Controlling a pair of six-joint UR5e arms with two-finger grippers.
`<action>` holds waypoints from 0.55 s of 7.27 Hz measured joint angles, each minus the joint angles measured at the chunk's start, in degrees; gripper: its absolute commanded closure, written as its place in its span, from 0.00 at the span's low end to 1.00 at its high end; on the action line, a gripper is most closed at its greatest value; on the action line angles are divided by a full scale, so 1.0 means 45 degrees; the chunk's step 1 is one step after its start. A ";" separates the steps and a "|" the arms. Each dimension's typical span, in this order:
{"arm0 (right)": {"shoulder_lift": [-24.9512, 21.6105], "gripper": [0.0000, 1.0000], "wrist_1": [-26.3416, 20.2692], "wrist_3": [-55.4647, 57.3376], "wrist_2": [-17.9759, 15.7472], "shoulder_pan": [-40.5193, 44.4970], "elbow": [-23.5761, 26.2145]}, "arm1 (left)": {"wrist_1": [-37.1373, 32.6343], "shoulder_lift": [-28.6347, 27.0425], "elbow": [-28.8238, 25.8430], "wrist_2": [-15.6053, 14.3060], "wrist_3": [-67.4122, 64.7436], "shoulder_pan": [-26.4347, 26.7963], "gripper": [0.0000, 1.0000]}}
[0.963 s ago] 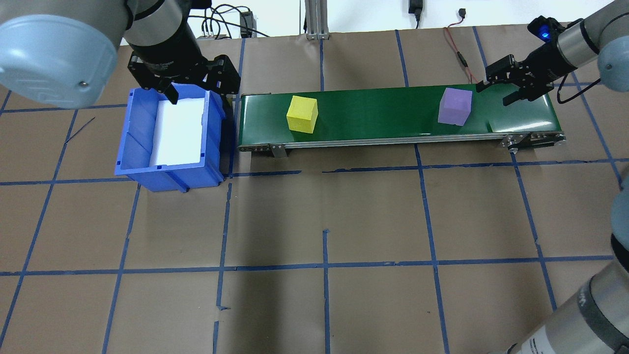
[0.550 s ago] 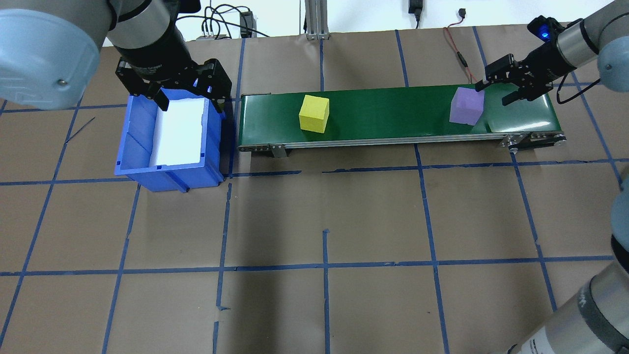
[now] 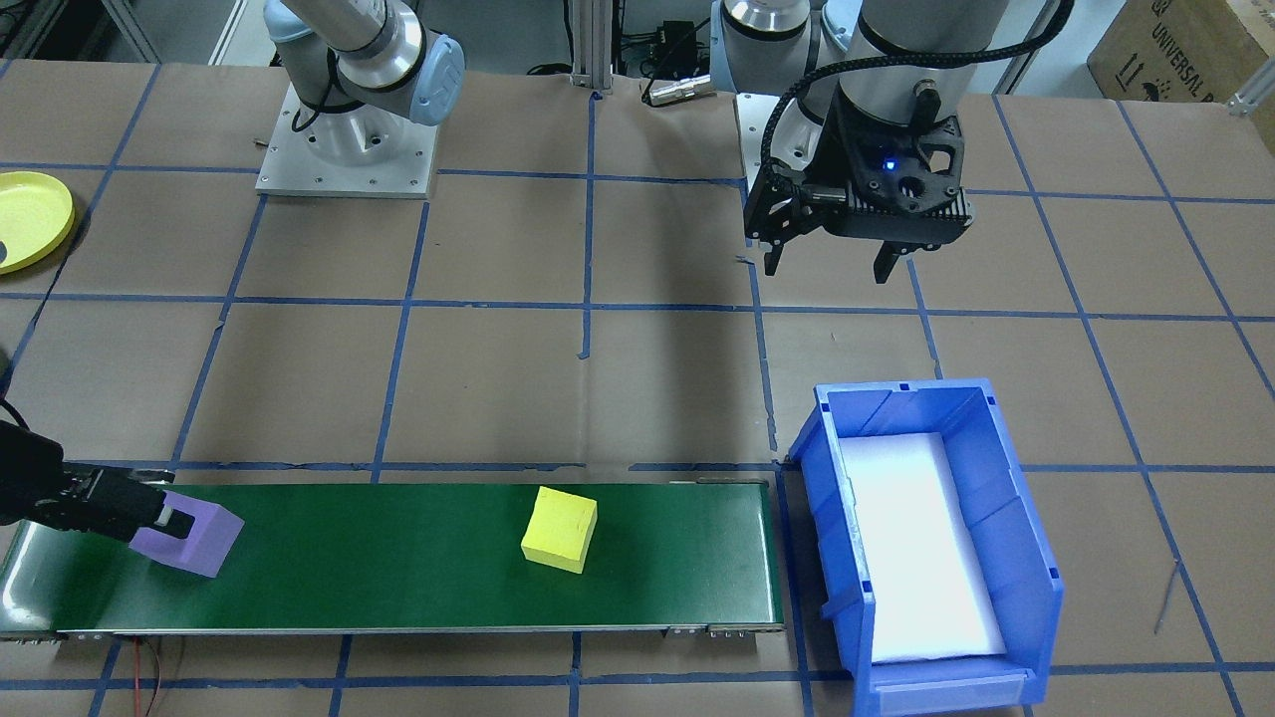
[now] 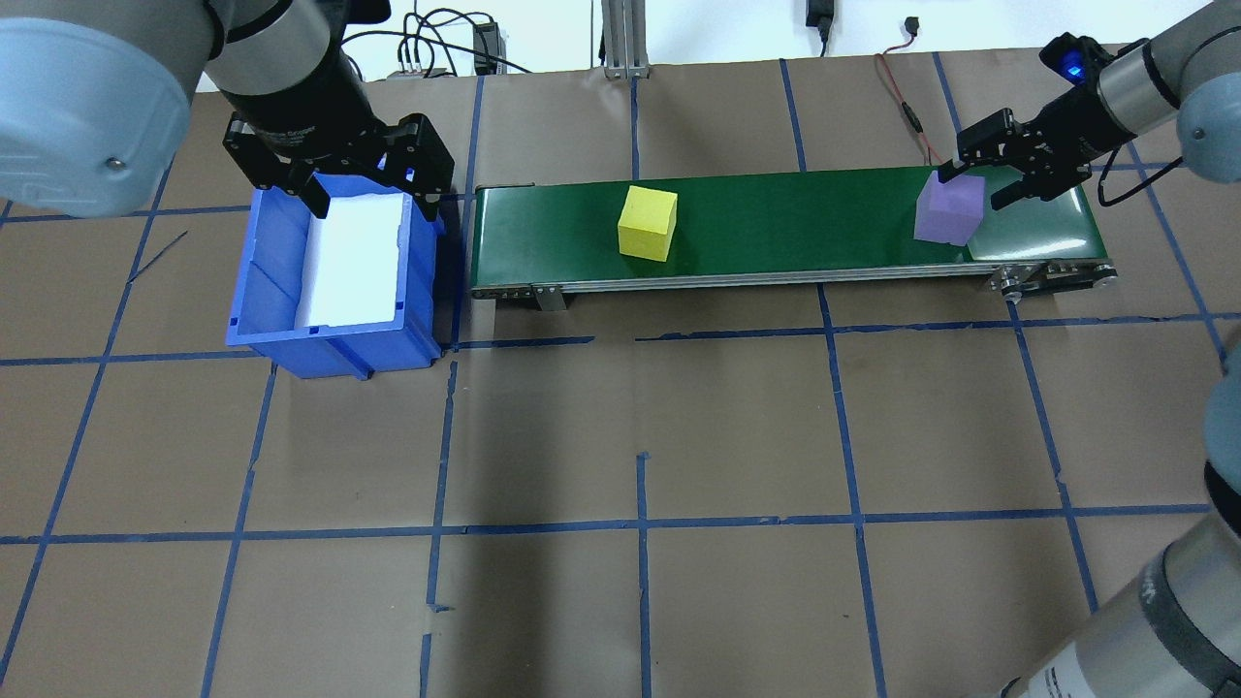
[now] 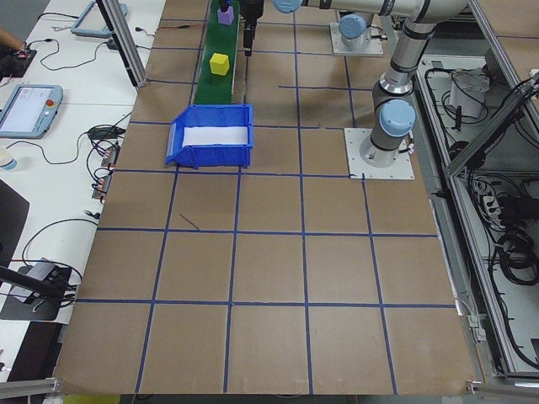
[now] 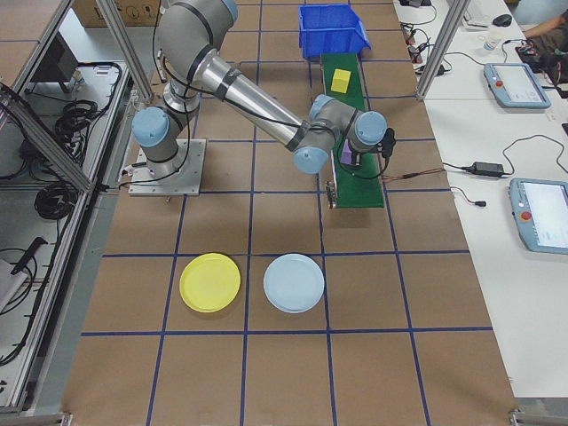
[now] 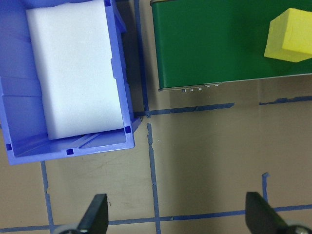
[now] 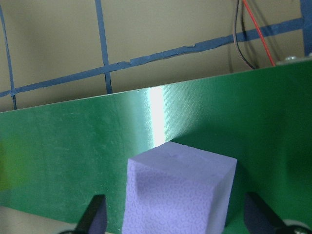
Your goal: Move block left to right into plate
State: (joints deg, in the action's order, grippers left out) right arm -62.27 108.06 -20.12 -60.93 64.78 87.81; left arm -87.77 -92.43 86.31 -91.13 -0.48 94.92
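A purple block (image 4: 948, 213) sits near the right end of the green conveyor belt (image 4: 795, 218). My right gripper (image 4: 974, 184) is open, with one finger on each side of the block (image 8: 178, 195) and a small gap on both sides. A yellow block (image 4: 648, 223) rides the belt further left. My left gripper (image 4: 368, 189) hangs open and empty over the table beside the blue bin (image 4: 267, 281). The yellow plate (image 6: 209, 282) lies on the table beyond the belt's right end and also shows in the front-facing view (image 3: 30, 214).
A pale blue plate (image 6: 294, 282) lies beside the yellow one. The blue bin holds a white foam slab (image 7: 73, 68) and stands just off the belt's left end. A red wire (image 4: 906, 102) runs behind the belt near my right gripper.
Both blocks have travelled right along the belt. The purple one has come in between my right gripper's open fingers. My left gripper has shifted slightly left beside the bin.
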 measured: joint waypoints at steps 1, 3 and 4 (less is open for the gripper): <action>0.0050 0.00 0.0071 0.0008 -0.0103 0.0000 -0.0050 | 0.0020 0.0029 -0.0001 -0.0003 0.0005 -0.0037 0.00; 0.0431 0.00 0.0882 0.0079 -0.0646 0.0000 -0.0126 | 0.0194 0.0060 -0.0027 0.0049 0.0060 -0.0359 0.00; 0.0553 0.00 0.1123 0.0145 -0.0801 0.0000 -0.0123 | 0.0222 0.0092 -0.0033 0.0065 0.0130 -0.0549 0.00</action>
State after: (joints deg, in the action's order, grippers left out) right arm -59.78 113.11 -19.47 -64.54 64.78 87.26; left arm -86.77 -92.02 86.16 -90.84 0.11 92.45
